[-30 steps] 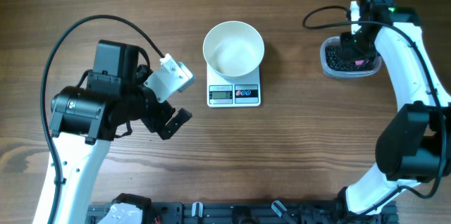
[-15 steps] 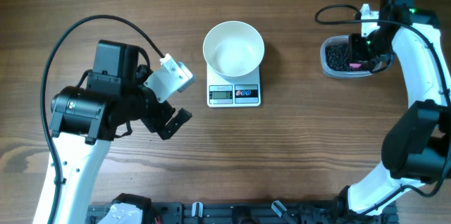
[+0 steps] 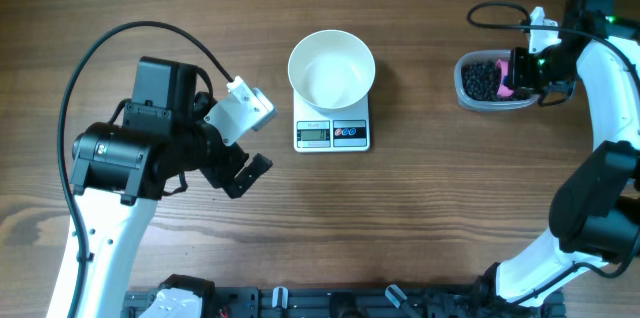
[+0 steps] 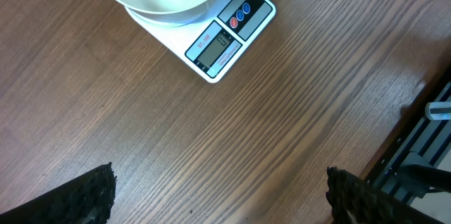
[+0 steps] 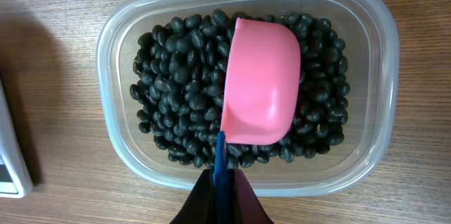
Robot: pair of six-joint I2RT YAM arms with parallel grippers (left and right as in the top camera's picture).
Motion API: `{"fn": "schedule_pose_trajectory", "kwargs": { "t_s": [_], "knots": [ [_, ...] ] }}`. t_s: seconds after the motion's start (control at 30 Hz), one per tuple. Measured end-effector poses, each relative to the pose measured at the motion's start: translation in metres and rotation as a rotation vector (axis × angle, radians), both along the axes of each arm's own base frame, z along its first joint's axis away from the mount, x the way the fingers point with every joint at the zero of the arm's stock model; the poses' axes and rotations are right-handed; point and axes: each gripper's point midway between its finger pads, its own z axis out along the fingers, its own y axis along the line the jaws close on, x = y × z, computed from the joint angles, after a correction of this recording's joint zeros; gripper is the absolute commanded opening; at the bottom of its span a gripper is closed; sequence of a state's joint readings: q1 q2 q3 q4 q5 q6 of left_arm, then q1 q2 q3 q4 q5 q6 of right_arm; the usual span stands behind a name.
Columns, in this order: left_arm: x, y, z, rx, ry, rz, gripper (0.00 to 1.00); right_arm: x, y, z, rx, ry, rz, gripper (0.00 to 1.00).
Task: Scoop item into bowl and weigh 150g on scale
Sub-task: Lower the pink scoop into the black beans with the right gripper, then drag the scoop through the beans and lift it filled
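Right pincer [image 5: 222,182] pinches pink scoop [image 5: 261,83] over beans [image 5: 176,76] in tub [image 5: 106,41] just ahead; we find bowl [image 3: 331,68] on scale [image 3: 332,134] empty, nothing weighed yet. Left pincer [image 3: 243,171] wide.

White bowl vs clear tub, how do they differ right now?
Shape: the white bowl is round and opaque; the clear tub is a see-through rounded rectangle.
Contents: the bowl is empty; the tub holds black beans, with a pink scoop over them.
Support: the bowl sits on the scale; the tub sits directly on the table.
Shared: both are upright and open-topped.
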State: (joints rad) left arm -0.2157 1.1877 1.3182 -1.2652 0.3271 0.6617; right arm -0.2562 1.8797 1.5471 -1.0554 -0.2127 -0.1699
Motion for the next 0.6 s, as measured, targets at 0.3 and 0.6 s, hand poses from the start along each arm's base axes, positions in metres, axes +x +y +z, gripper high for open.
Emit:
{"fn": "schedule_pose_trajectory", "kwargs": {
  "t_s": [0.3, 0.6],
  "knots": [
    [0.000, 0.000, 0.000, 0.000, 0.000, 0.000, 1.00, -0.012, 0.008, -0.008, 0.062, 0.042, -0.012, 0.04],
    [0.000, 0.000, 0.000, 0.001, 0.000, 0.000, 1.00, -0.021, 0.011, -0.007, 0.200, 0.060, -0.058, 0.04]
  ]
}}
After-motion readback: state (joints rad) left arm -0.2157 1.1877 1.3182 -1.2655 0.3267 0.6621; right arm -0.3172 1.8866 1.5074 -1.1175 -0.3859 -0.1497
